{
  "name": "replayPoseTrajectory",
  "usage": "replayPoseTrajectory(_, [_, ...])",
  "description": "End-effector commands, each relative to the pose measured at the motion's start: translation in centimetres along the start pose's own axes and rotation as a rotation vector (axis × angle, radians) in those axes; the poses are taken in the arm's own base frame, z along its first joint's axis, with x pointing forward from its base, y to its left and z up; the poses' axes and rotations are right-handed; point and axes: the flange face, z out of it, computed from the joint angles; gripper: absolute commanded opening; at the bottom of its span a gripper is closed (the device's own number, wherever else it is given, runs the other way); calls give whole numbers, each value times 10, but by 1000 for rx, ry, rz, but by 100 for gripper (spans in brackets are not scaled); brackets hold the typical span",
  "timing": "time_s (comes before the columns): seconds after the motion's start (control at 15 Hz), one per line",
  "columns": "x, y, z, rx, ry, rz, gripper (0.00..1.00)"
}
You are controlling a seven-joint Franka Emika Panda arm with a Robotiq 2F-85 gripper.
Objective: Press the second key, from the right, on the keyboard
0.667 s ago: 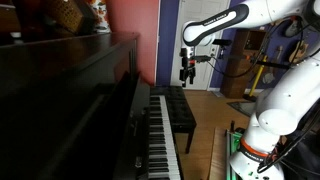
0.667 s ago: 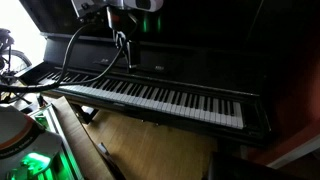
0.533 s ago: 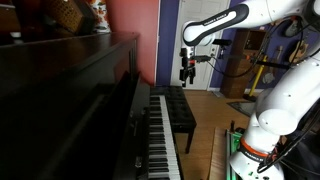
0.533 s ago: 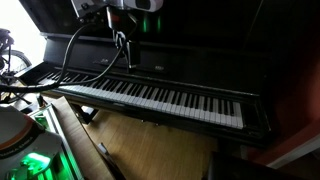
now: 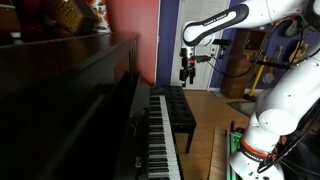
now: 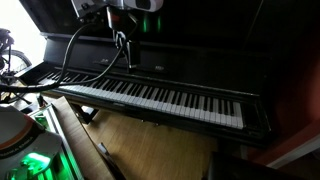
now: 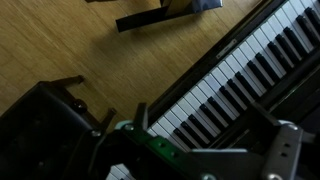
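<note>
Looking down past the pincer [image 7: 208,128], jaws spread wide and clamped on nothing, onto the keyboard [image 7: 240,75] slanting across below, clear of the fingertips, with bare wooden floor [image 7: 70,50] alongside. Seen in both exterior views too: pincer [image 5: 186,73] [image 6: 126,58] hanging in the air above the keys, touching none. Underneath, running along the front edge of the dark glossy upright piano [image 6: 190,40], the long row of white and black keys [image 6: 160,98], with its end toward the picture's right edge well apart from the pincer. Farther out, just beside the keyboard [image 5: 160,130], a black padded bench [image 5: 181,108].
</note>
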Motion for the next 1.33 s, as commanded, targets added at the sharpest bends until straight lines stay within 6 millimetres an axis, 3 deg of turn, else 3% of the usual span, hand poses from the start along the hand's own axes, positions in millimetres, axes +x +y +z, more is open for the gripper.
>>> replayPoseTrajectory(0.0, [2,3,2,-16,-19,-21,100])
replayPoseTrajectory(0.47, [49,40,15,-151,95,-151,100])
replayPoseTrajectory(0.8, [70,85,35,-148,234,-181,100])
replayPoseTrajectory(0.87, [64,70,28,-161,214,-175,100])
replayPoseTrajectory(1.0, [66,82,35,-159,222,-173,100])
replayPoseTrajectory(1.27, [67,83,34,-157,224,-174,100])
